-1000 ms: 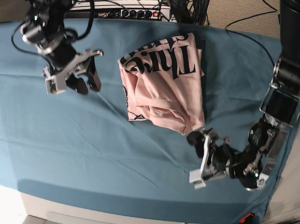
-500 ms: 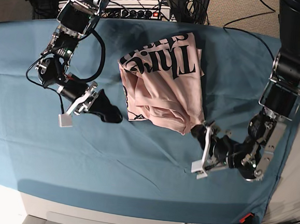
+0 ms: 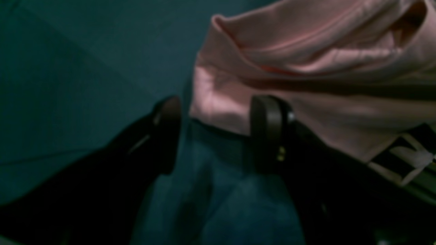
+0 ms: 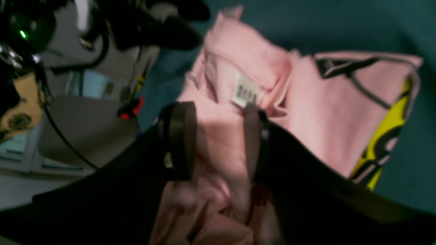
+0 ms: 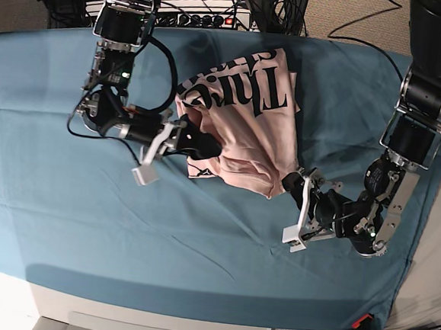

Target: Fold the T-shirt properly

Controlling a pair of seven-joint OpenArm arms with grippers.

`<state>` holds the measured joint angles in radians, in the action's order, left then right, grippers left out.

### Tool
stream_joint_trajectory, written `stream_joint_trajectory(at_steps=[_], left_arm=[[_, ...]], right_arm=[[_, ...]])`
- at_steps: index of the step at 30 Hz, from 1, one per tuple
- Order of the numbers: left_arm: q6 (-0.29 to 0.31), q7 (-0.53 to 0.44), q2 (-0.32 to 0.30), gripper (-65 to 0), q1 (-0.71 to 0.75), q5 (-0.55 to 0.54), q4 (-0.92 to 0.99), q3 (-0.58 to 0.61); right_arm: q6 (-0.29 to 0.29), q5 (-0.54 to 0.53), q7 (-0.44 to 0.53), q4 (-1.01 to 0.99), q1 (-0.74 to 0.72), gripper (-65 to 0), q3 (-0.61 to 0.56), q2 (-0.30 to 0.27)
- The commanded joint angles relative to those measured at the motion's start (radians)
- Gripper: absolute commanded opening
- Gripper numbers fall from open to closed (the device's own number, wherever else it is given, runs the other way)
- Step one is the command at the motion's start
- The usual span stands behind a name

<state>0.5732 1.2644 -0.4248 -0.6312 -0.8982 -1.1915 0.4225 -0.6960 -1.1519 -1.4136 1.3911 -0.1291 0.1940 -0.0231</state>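
A folded pink T-shirt (image 5: 242, 132) lies on a teal sheet (image 5: 63, 221) covering the bench. The left gripper (image 3: 218, 132) sits at its corner, jaws partly open, grasping nothing. The right gripper (image 4: 218, 136) hovers above the fabric, jaws parted.

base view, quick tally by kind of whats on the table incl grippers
T-shirt: 1
teal cloth sheet: 1
grippers: 2, left gripper and right gripper
total: 4
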Motion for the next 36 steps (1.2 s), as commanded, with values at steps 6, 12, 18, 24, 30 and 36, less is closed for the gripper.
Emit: stream_joint_trajectory(at_steps=[6, 12, 18, 24, 30, 36], left_arm=[[0.0, -0.009, -0.008, -31.9, -0.036, -0.003, -0.013, -0.009], [0.0, -0.009, -0.007, -31.9, -0.036, -0.003, -0.013, -0.008], [0.0, -0.016, -0.007, -31.9, -0.036, -0.003, -0.013, -0.009], [0.0, -0.016, -0.007, -31.9, -0.036, -0.003, -0.013, -0.009], [0.0, -0.016, -0.007, -31.9, -0.036, -0.003, -0.013, -0.008], [0.0, -0.016, -0.008, -31.9, -0.036, -0.003, -0.013, -0.008]], right_arm=[[0.022, 0.05, 0.017, 0.014, -0.021, -40.9, 0.04, -0.008], [0.034, 0.11, 0.017, 0.014, -0.02, -40.9, 0.082, -0.007], [0.035, 0.18, 0.017, 0.014, -0.02, -40.7, 0.03, -0.007], [0.048, 0.196, 0.017, 0.014, -0.02, -38.6, -0.024, -0.007], [0.049, 0.171, 0.017, 0.014, -0.021, -40.7, -0.024, -0.007], [0.023, 0.148, 0.017, 0.014, -0.021, -65.0, -0.022, -0.007]])
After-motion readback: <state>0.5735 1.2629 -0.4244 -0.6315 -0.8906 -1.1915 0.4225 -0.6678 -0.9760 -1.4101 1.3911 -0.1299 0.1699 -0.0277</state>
